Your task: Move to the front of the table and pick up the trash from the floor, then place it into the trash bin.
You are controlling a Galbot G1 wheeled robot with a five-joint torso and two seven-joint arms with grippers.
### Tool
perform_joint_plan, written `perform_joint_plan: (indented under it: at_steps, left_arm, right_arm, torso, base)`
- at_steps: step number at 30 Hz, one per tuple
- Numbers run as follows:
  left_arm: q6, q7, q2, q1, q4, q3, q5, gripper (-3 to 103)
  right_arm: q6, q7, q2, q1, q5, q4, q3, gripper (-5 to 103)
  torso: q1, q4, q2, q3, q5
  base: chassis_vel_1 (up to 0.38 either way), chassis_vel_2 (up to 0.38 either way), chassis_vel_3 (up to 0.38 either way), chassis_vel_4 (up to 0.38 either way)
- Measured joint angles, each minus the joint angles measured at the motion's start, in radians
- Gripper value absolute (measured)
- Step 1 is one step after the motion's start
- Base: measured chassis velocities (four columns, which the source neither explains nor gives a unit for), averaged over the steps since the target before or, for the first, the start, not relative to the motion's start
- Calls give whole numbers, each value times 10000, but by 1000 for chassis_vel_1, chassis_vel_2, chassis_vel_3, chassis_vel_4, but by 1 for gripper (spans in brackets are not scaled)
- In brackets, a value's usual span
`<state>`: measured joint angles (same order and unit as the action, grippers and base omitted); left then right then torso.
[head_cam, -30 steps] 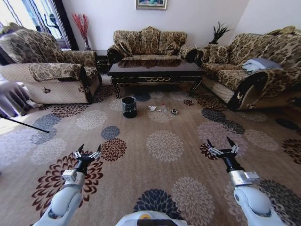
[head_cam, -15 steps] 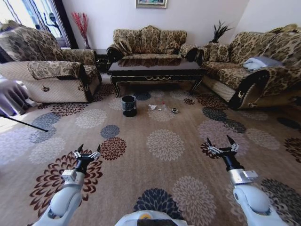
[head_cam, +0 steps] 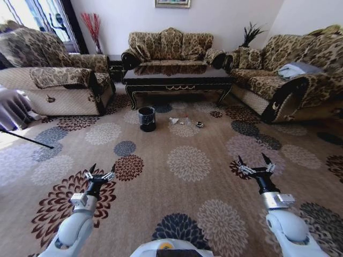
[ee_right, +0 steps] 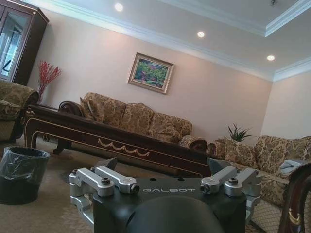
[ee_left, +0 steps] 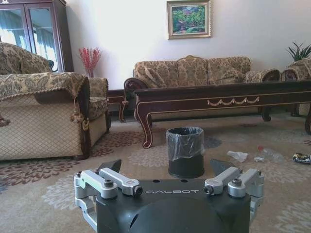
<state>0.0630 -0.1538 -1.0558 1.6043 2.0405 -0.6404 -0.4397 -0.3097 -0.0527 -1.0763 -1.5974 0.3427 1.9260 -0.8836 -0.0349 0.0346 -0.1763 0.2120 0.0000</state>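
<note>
1. Two grippers are held low over the floor, well short of the table: the left gripper and the right gripper, each with fingers spread and nothing between them.
2. The bin is seen standing on the carpet just before the table's left end.
3. The trash is scattered beside the bin, in front of the table.

Open floor lies ahead up to the trash. The bin stands just beside it to the left; the bench blocks behind, sofas flank both sides.
</note>
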Motion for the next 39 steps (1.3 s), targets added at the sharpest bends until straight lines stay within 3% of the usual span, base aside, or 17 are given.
perform_joint_plan:
  at_steps: [39]
  left_arm:
    - [-6,1,-40,23,14,80,108,100]
  right_arm:
    - [-12,-461,-162,-149,-12,102,12,100]
  torso:
    - [224,0,1505,-1287,0]
  base:
    - [0,0,0,0]
